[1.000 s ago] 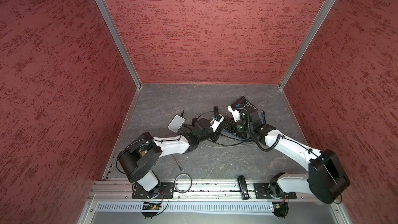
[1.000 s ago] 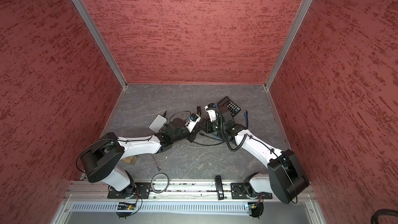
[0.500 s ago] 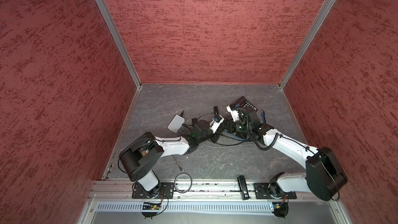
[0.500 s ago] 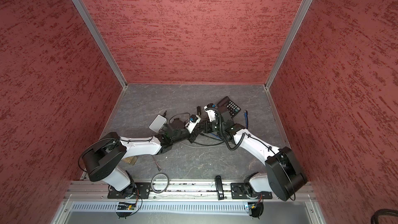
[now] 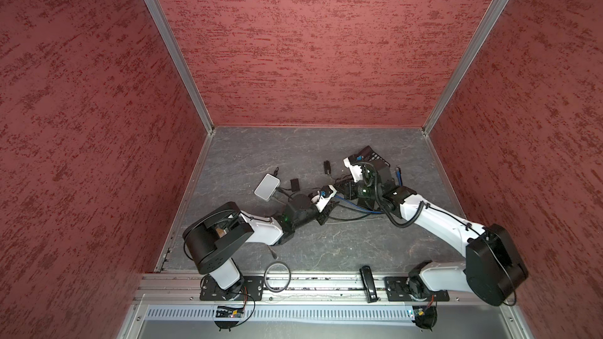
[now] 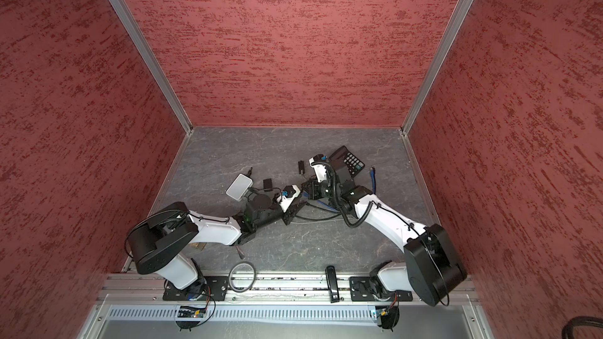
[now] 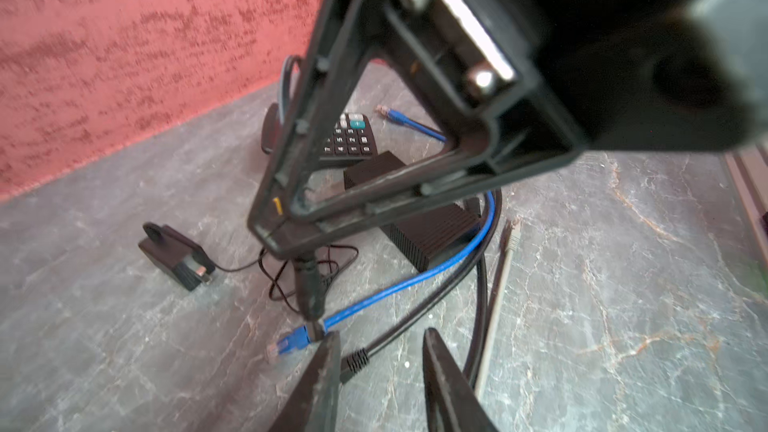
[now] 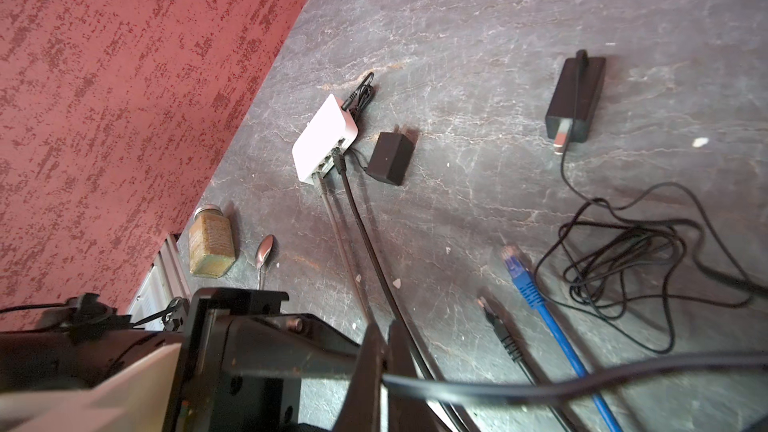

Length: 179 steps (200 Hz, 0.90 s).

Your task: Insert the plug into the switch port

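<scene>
The white switch lies left of centre, with a grey and a black cable in its ports. My right gripper is shut on a thin black cable. In the left wrist view a black round plug hangs from its tips well above the table. My left gripper stands open right next to it and holds nothing. The boot of a loose black network cable lies on the table between its fingers.
A blue network cable and a tangle of thin black wire lie under both grippers. A black ribbed box, a calculator and black adapters sit nearby. A jar and a spoon lie near the left wall.
My right gripper has shut on the thin black cable. My left gripper has opened. Both arms have barely moved and stay close together mid-table.
</scene>
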{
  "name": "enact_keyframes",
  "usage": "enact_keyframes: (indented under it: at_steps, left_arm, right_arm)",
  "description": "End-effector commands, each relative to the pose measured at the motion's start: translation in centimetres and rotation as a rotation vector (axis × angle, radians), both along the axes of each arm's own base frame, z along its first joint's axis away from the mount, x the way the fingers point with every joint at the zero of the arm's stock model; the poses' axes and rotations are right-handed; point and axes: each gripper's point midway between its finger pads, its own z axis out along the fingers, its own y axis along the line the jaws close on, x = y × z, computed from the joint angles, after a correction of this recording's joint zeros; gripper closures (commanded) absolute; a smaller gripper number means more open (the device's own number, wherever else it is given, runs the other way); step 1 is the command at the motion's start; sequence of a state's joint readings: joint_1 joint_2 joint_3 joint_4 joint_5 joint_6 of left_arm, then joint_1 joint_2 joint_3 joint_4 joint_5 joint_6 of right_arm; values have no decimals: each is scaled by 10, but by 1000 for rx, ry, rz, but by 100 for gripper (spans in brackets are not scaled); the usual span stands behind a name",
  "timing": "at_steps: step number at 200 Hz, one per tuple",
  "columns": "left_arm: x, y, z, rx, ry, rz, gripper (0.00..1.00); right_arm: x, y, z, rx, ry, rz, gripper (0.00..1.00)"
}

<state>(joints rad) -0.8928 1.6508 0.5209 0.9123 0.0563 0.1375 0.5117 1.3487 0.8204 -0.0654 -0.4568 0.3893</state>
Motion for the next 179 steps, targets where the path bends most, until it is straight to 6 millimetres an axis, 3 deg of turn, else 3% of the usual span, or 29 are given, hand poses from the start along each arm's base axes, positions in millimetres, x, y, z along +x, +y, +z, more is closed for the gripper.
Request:
enact_keyframes:
  at_steps: [1,47,131,179]
  left_arm:
    - [6,-1,17,-36,-129,30,65]
    - [6,-6,12,11,-219,61,67]
    - [-4,7,-16,49,-162,55,69]
    - [13,8,-6,17,-149,99,70]
  right_arm:
    - [-3,4,17,30,-7,20,100]
    - [-4,3,17,24,-5,21,100]
    - [-4,2,25,20,-25,16,100]
    - [-6,2,18,7,-9,28,100]
